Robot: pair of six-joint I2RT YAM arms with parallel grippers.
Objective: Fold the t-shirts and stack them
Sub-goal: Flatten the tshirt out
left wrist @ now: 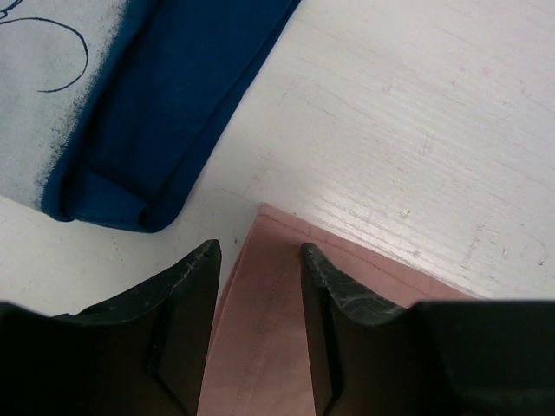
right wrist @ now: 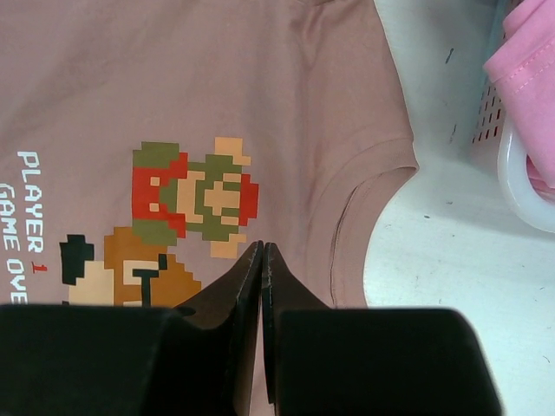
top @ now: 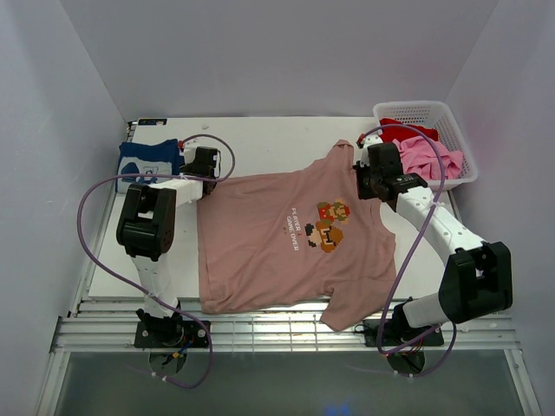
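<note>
Top external view, items listed left to right.

1. Navy t-shirt: folded, at the far left of the white worktop. The left arm covers its right edge. In the left wrist view the white print runs out of frame, crossed by a thin black line. Nothing on it is legible.

2. Left tool: fingers spread, one on each side of the far left corner of the pink-tan t-shirt and not closed on it. I cannot tell whether the tips touch the worktop. The navy t-shirt lies near that corner but apart from it.

3. Pink-tan t-shirt: spread flat, print up, mid-worktop between the arms. The near sleeve reaches onto the slatted rail. The right arm hides part of its right edge. The pixel-art print shows a capped figure. Beside it, white text reads "PLAYER 1" with a red numeral, then "GAME OVE", cut off by the right tool. From above it reads "GAME OVER".

4. Right tool: fingers pressed together over the print. The tips hide whether any cloth is pinched between them.

5. White basket: far right corner. It holds a red t-shirt, mostly hidden, and a bright pink t-shirt, crumpled. No print shows on either.
</note>
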